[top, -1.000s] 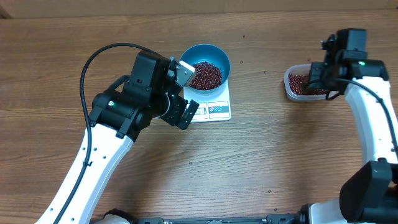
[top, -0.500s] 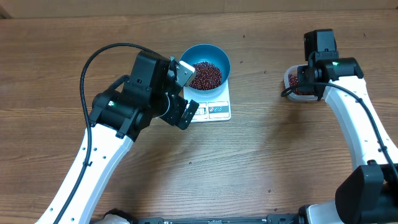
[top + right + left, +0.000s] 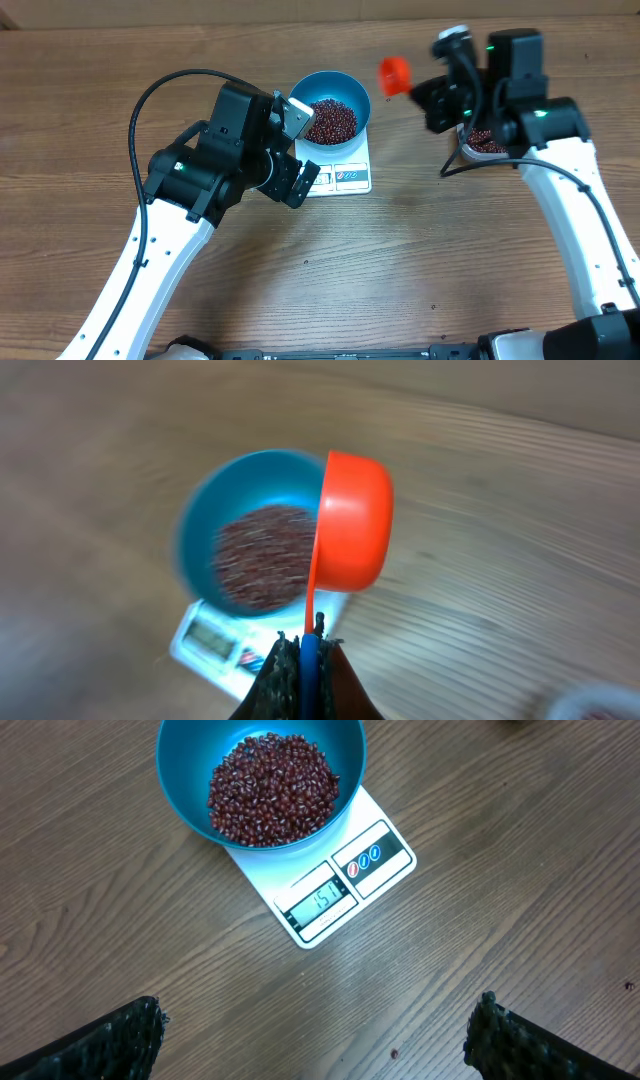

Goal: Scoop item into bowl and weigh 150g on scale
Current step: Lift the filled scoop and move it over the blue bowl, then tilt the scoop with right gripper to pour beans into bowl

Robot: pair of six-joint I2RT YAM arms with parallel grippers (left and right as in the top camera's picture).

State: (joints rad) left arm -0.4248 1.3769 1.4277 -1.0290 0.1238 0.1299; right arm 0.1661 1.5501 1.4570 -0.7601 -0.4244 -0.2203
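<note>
The right fingers (image 3: 288,678) are clamped on the handle of the orange scoop (image 3: 352,520). It hangs tipped on its side in the air between the clear tub (image 3: 470,153) and the blue bowl (image 3: 185,805), near the counter's (image 3: 400,260) far edge. The left fingers (image 3: 125,1038) stand wide apart and hold nothing. The bowl sits on the scale (image 3: 255,870) with a heap of beans (image 3: 272,788), and the display is lit. Scooping looks nearly done, and only fine trimming to the target seems left.

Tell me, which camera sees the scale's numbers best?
The left wrist view: the scale lies close and sharp, display facing the camera. Overhead shows it tiny, digits unreadable. Right wrist shows it blurred under the bowl.
</note>
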